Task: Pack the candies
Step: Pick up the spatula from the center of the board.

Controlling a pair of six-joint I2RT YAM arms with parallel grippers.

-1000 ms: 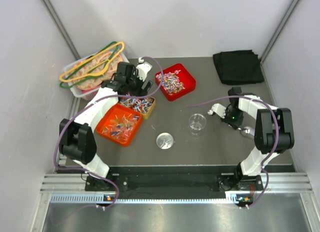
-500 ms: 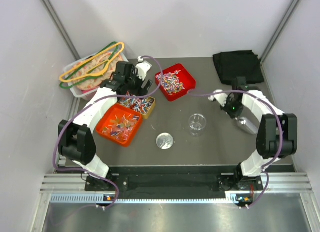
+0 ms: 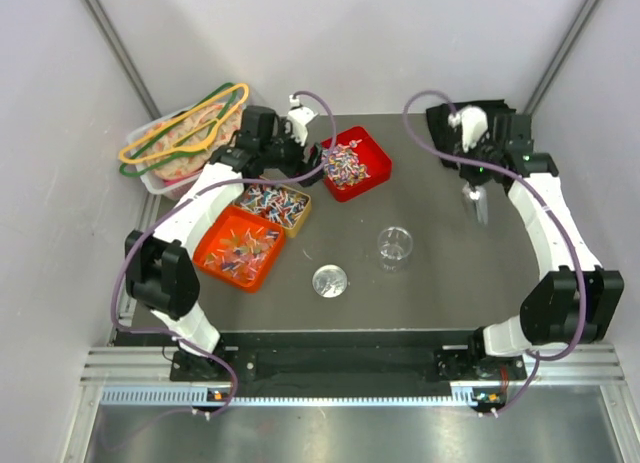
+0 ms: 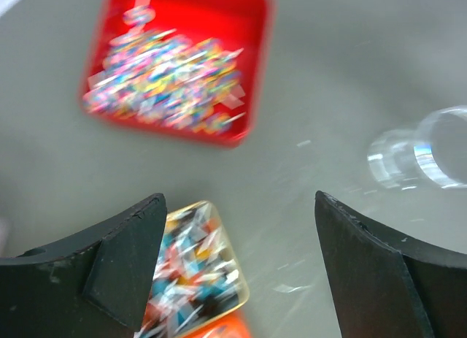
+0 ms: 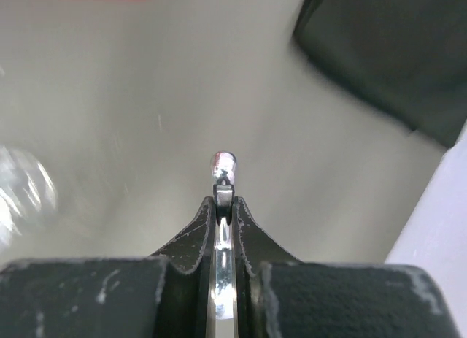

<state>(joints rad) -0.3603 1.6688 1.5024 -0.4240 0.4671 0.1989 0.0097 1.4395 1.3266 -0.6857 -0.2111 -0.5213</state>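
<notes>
The candies, tiny multicoloured wrapped sweets, fill a red tray (image 3: 350,163) (image 4: 168,75), a small yellow tray (image 3: 276,204) (image 4: 195,271) and an orange tray (image 3: 240,245). My left gripper (image 3: 305,161) (image 4: 241,265) hangs open above the table between the yellow and red trays, holding nothing. My right gripper (image 3: 478,183) (image 5: 223,205) is shut on a metal spoon (image 3: 481,209) (image 5: 223,169), held off the table at the far right, its handle edge-on between the jaws.
A clear jar (image 3: 395,245) (image 4: 430,144) stands mid-table with its lid (image 3: 330,281) lying nearer the front. A black cloth (image 3: 476,133) (image 5: 387,53) lies at the back right. A clear bin (image 3: 158,178) with pink-orange items and coloured hangers sits at the back left.
My right arm has lifted the spoon from the table's right side and swung it back toward the black cloth. The left gripper has moved slightly back and right, off the yellow tray.
</notes>
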